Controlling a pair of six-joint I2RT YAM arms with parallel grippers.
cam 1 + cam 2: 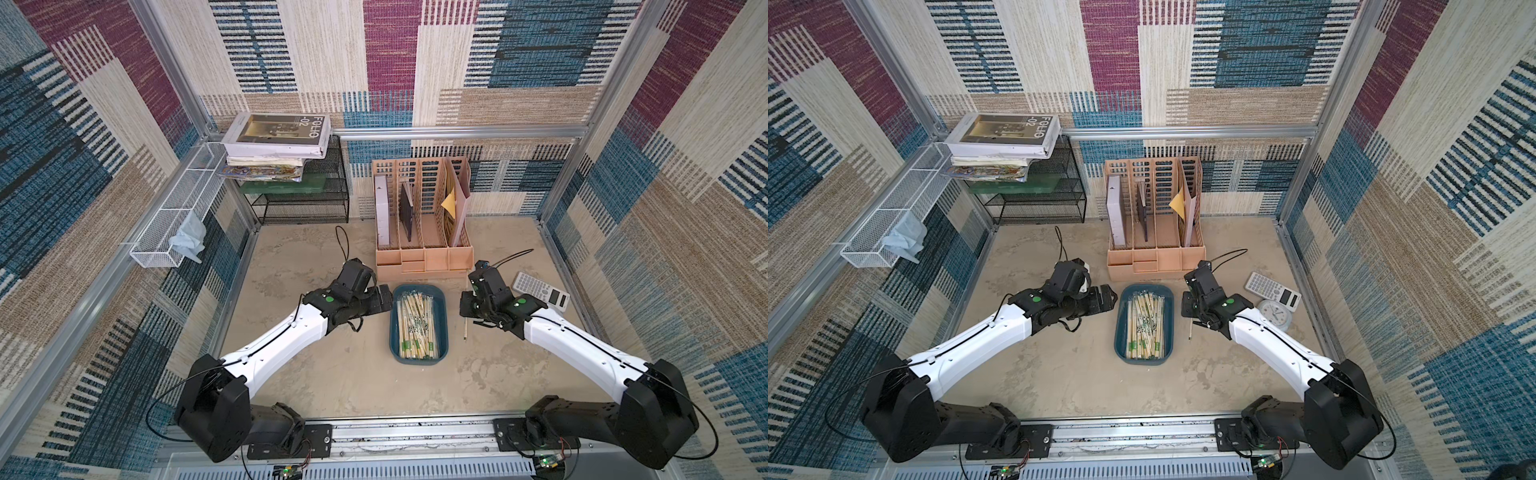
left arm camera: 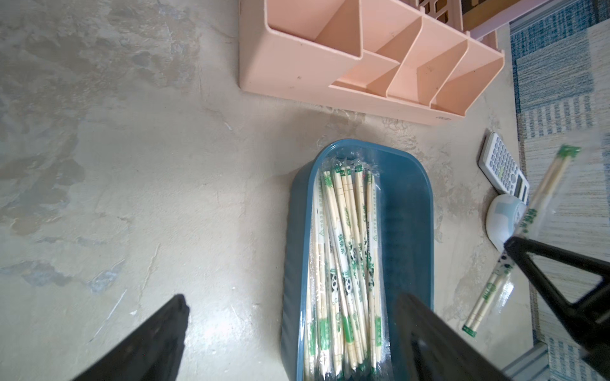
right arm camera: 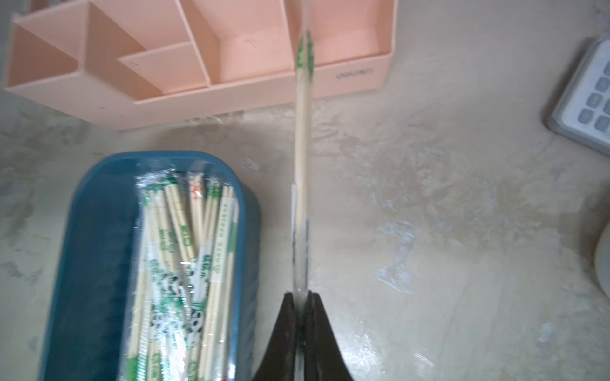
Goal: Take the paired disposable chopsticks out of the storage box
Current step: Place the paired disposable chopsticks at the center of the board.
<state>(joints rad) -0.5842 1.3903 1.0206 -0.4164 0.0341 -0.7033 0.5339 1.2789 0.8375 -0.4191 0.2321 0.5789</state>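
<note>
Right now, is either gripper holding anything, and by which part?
Right gripper is shut on one wrapped chopstick pair, clamped around mid-length, outside the storage box. Left gripper is open, holding nothing.

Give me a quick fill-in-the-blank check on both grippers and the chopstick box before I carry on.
1. The right gripper is ____ on one chopstick pair.
2. The left gripper stands ____, holding nothing.
3. The held pair is ____ of the storage box, which holds many more pairs.

Missing words: shut; open; out.
</note>
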